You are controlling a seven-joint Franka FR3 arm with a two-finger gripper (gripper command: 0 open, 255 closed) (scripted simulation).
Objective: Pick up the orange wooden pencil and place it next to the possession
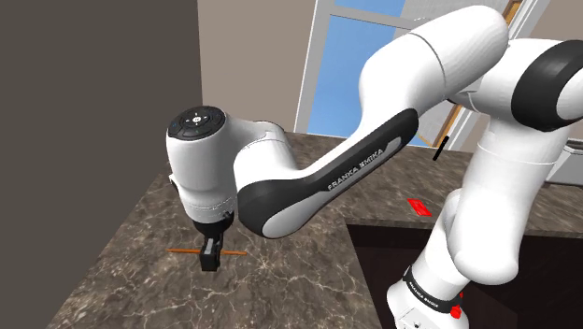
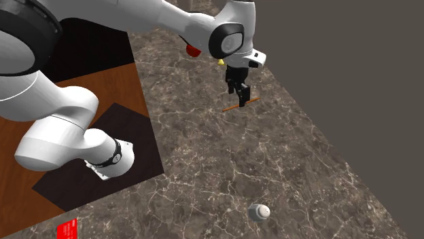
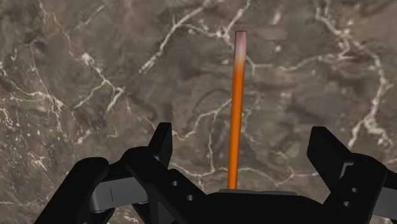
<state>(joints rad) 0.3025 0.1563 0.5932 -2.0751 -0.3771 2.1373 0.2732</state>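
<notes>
One brown marbled stone bench (image 1: 112,252) carries everything. One white arm (image 1: 308,178) reaches down over it. Its black gripper (image 2: 240,95) has two fingers (image 3: 162,143) spread apart, straddling but not touching the one orange pencil (image 3: 235,114) lying on the bench. One flat red card (image 2: 67,229) lies near the stand. One small white round object (image 2: 259,212) sits well apart from the pencil.

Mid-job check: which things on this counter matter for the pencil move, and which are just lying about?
For the job:
- orange pencil, lying on the marble counter between the fingers of the open hand, not touched by them
- small white round object, possibly the possession; I cannot confirm this

Lying about, as far as I can judge:
- flat red item
- red round thing
</notes>
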